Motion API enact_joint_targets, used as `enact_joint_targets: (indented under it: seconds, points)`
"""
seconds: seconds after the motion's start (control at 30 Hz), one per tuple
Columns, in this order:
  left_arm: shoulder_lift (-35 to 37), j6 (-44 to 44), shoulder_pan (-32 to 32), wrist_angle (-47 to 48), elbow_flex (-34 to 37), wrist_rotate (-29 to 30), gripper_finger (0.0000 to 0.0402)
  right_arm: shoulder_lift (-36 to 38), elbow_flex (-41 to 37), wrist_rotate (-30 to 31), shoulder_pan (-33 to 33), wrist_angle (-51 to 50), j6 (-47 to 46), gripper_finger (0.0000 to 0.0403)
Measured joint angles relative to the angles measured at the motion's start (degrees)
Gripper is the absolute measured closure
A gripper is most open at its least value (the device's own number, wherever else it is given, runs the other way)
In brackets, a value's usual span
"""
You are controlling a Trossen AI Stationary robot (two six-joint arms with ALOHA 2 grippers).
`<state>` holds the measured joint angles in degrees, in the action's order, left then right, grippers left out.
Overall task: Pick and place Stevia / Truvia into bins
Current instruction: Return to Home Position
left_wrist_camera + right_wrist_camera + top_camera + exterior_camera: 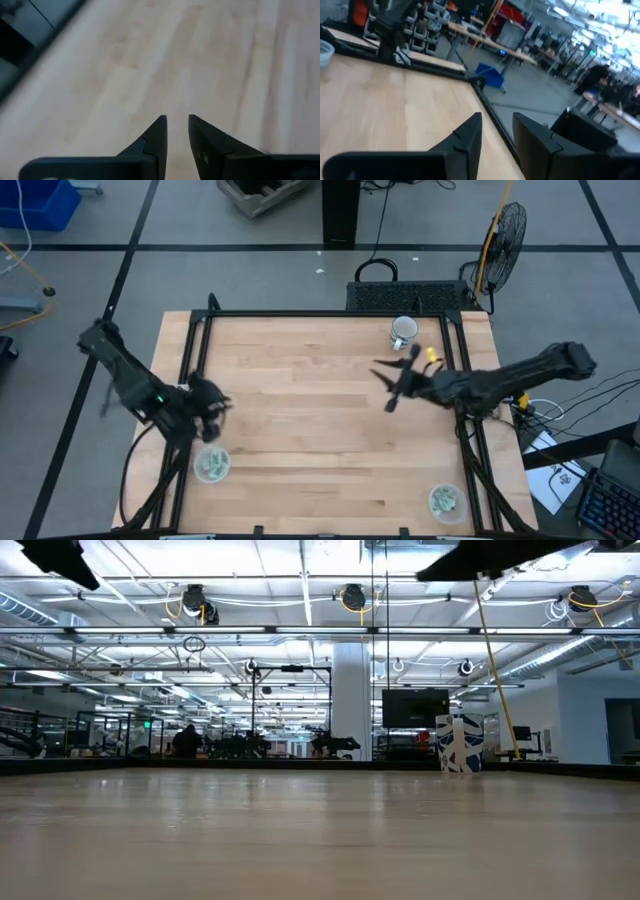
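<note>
Two clear cups stand near the table's near edge, the left cup (211, 465) and the right cup (446, 500). Each holds pale green and white sachets; I see no sachet on the bare wood. My left gripper (220, 406) (177, 120) hovers just beyond the left cup, near the table's left edge, with its fingers a narrow gap apart over bare wood. My right gripper (386, 386) (497, 117) hangs above the table's right-centre, pointing toward the left, also narrowly open and empty. In the low view only the undersides of both arms show at the top.
A white mug (403, 332) (458, 755) stands near the far right corner, beyond my right gripper. A black frame rail (330, 314) runs round the tabletop. The broad middle of the wooden table (300, 410) is bare. A fan (503, 230) stands off the table.
</note>
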<state>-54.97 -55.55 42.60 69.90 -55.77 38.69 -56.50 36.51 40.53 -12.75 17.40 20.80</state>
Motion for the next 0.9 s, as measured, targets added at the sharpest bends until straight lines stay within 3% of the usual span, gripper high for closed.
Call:
enact_joint_targets:
  seconds: [0.1,0.27,0.37,0.43,0.5,0.67,0.8,0.9]
  points:
    - [6.5,0.19,-0.23,5.71,-0.02,1.32,0.0316,9.05,0.02,-0.02,0.32,-13.28,-6.26,0.0298]
    - [15.98,-10.59,1.62,12.95,2.76,0.68,0.0316,21.82,-0.88,-0.19,0.18,-35.76,-29.28,0.0298]
    - [20.78,-11.06,2.97,10.84,8.34,7.93,0.0316,27.12,-5.65,-0.18,-0.52,-42.17,-38.02,0.0298]
    - [23.49,-10.43,3.26,5.84,13.04,13.56,0.0316,29.75,-9.86,-0.31,-0.86,-39.78,-39.7,0.0298]
    - [25.45,-6.39,3.29,-3.03,17.57,15.52,0.0316,31.5,-14.07,-0.29,-0.98,-33.01,-38.02,0.0298]
    - [28.22,15.17,2.79,-37.13,27.8,19.75,0.0316,32.95,-23.83,-2.83,-0.65,-9.53,-24.13,0.0298]
    - [28.25,38.59,0.88,-61.49,32.79,15.06,0.0316,33.39,-27.69,-8.66,-0.15,2.22,-20.04,0.0298]
    - [28.47,50.69,-1.2,-67.45,33.5,11.83,0.0316,34.36,-27.98,-9.14,-0.07,3.4,-19.43,0.0298]
